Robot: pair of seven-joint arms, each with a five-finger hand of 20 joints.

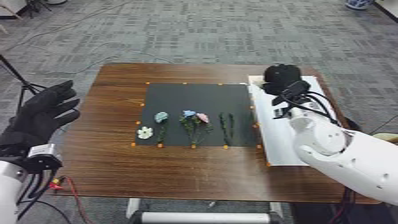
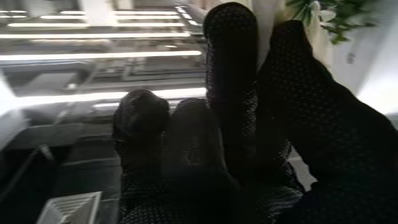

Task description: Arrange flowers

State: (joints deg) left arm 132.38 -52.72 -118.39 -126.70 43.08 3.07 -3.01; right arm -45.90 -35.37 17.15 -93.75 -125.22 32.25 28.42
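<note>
Flowers laid out on the dark mat (image 1: pixel 195 95), right hand (image 1: pixel 282 77) up over the far part of the white panel (image 1: pixel 282 145)!
And here's the lineup: white flower (image 1: pixel 145 132), blue-green flower (image 1: pixel 161 117), then blue flower (image 1: pixel 189 113) beside pink flower (image 1: pixel 202 117), with green stems (image 1: pixel 227 125) next along; the right hand's fingers are curled nearly closed, greenery (image 2: pixel 342 22) just beyond, though any hold can't be told, while the left hand (image 1: pixel 37 117) is loosely open, empty, beside the table (image 1: pixel 107 175).
</note>
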